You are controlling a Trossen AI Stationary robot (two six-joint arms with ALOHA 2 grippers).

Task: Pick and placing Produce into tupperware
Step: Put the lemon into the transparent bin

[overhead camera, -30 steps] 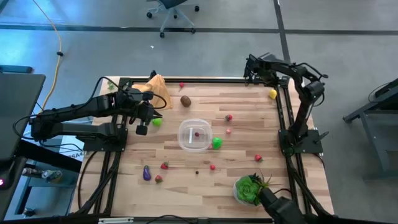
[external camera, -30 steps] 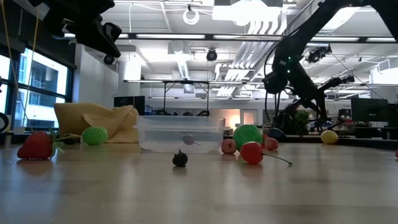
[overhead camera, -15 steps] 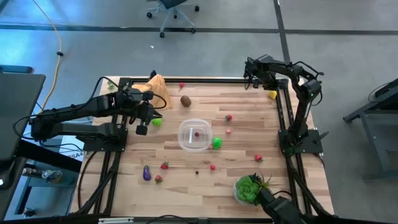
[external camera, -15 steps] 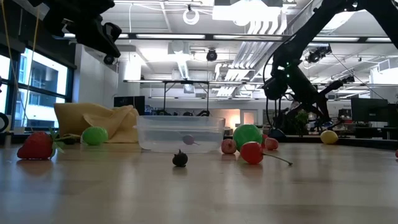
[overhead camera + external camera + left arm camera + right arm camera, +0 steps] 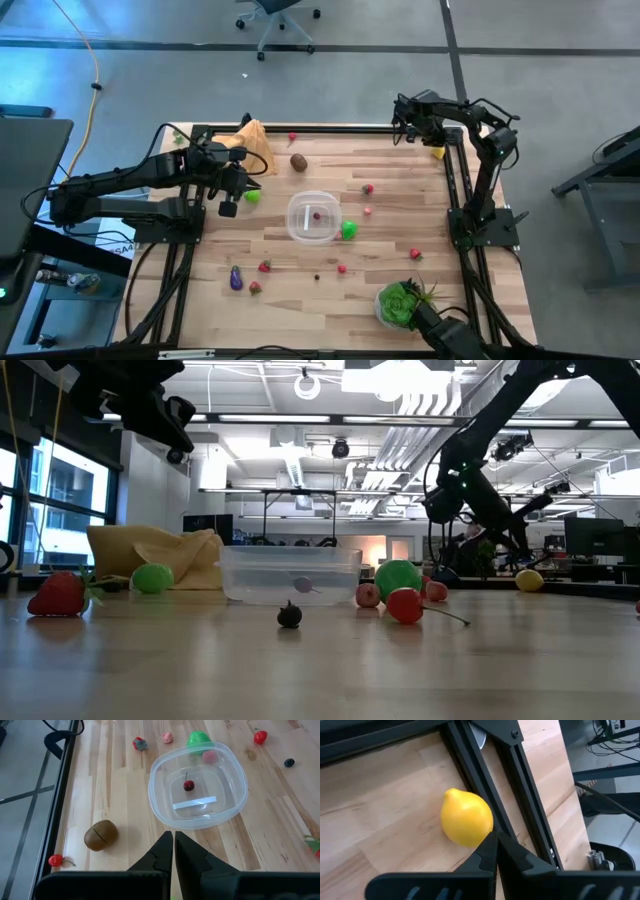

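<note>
The tupperware (image 5: 313,217) sits near the middle of the table (image 5: 380,255) and holds a single cherry (image 5: 188,785); the rest of the produce lies scattered around it. A green lime (image 5: 348,230) rests just beside the tupperware, a brown kiwi (image 5: 298,162) lies farther off toward the orange-tan cloth (image 5: 254,143), and a purple eggplant (image 5: 236,279) lies well away from the tupperware on the near side.

The right gripper (image 5: 409,125) hangs over the far corner of the table, well apart from the tupperware, with its fingers pressed together and empty, pointed at the yellow lemon (image 5: 466,817) that lies against the black frame rail (image 5: 490,775). The left gripper (image 5: 173,845) waits on the cloth side of the tupperware, its fingers likewise closed on nothing.

The risk lies at the lemon. If the closed fingers descend without spreading first, they would likely shove it along the rail or roll it off the table. The rail also crowds one side, so one finger may strike it and leave the grasp off-centre.
</note>
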